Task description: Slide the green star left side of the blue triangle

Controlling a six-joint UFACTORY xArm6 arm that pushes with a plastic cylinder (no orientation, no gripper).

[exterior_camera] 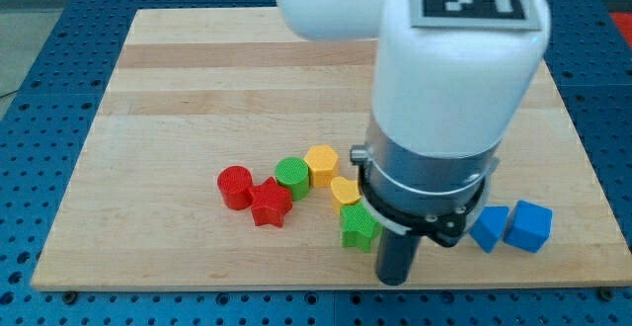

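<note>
— So where did the green star (359, 228) lie?

— Low in the frame, a little right of centre, just left of the dark rod. My tip (395, 281) stood just beside the star's lower right, near the tabletop's bottom edge; whether they touched, I could not tell. No pincer showed at all, only that rod, so open or closed did not apply.

— And the blue triangle (489, 228)?

— At the lower right, past the rod, touching a blue cube (530, 226) on its right. The rod stood between star and triangle.

— The surface?

— A pale wooden tabletop (197, 89) with lengthwise grain, resting on a blue perforated bench (39, 79). The white arm (444, 79), bearing a black-and-white marker on top, covered much of the upper right.

— Count the blocks.

— Eight. Two red: a cylinder (235, 187) and a red star (271, 203), touching. Two green: the star and a green cylinder (292, 177). Two yellow: a hexagon-like block (322, 165) and a second yellow piece (345, 191), partly hidden above the green star. Two blue, as said.
</note>
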